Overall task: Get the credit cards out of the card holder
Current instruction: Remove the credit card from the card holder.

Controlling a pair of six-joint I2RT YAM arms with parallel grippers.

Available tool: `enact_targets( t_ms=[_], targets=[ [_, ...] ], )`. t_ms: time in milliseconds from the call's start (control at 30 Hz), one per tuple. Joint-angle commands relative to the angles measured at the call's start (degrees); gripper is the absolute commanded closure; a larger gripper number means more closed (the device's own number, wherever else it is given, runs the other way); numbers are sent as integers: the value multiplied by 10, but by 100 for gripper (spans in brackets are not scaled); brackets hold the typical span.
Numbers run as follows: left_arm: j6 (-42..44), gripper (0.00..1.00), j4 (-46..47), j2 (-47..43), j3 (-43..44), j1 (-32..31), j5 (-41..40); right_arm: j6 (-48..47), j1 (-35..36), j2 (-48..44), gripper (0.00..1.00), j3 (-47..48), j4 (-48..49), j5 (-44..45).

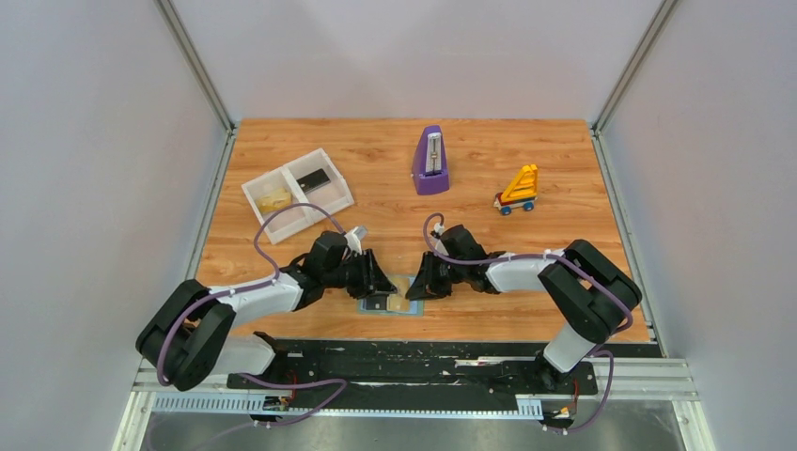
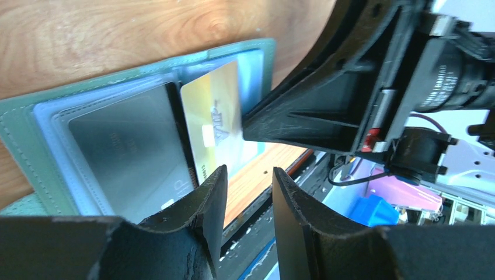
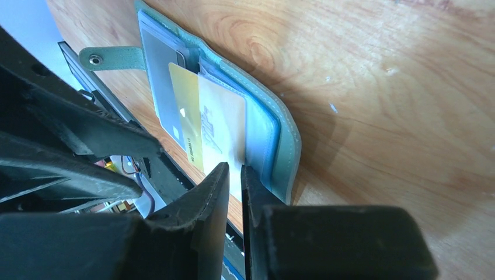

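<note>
1. Top external view: the card holder lies open on the wooden table, close to its near edge, between the two grippers.
2. Dark grey card sits in a clear pocket. The gold card lies askew beside it, overlapping its edge.
3. Left gripper — jaws apart, nothing between them, hovering over the holder's near side.
4. Right gripper — jaws almost together, the gold card's edge running into the slit. Whether it is pinched, I cannot tell.
</note>
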Motion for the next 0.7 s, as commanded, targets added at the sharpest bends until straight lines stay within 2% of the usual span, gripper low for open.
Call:
enact_targets(
  t_ms=[0,167,367,667],
  targets=[
    [-15,58,60,-24,-7,1,6,-8,0,-3,84,-17,-25,46],
    [-4,59,39,-14,-5,0,-5,-8,0,-10,84,-20,-23,43],
    [30,57,-116,-51,23,1,-107,-9,0,-12,84,-20,-24,42],
    [41,55,-64,3,30,0,-87,-11,-1,-11,85,-23,-21,43]
  ],
)
